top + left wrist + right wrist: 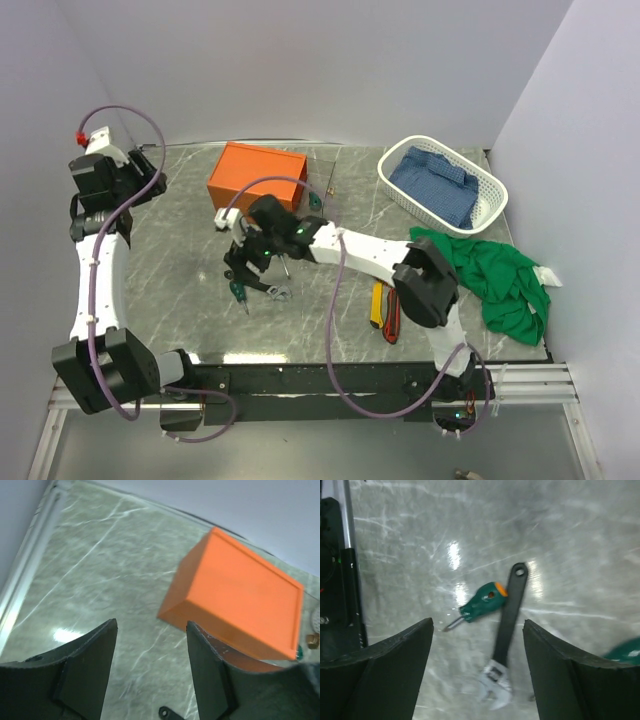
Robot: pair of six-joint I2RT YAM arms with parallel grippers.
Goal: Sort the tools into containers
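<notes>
Right gripper point(477, 672), jaws spread wide and empty, poised over the marble table point(560, 525) with two tools framed between its fingers: short green-handled screwdriver point(482, 601) and black wrench point(508, 620), silver jaw nearest the camera. Wrench's ringed end touching or all but touching the screwdriver's orange cap, hard to tell which. Likely hazards on descent: closing on both tools together, or pinching the wrench's thin handle off-centre and letting the heavier head swing and slip free. Also possible: a fingertip landing on top of a tool rather than alongside, skidding it across the glossy stone. Second green handle point(626, 649) at the frame's edge, near enough to be knocked. Farther out, left gripper point(150, 665), likewise open and holding nothing, hanging near the orange box point(240, 605), well apart from the tools. Box showing a flat orange top with no opening visible, so perhaps nowhere yet to drop anything. Yellow and red-black tools point(385, 310) lying near the right arm's base.
</notes>
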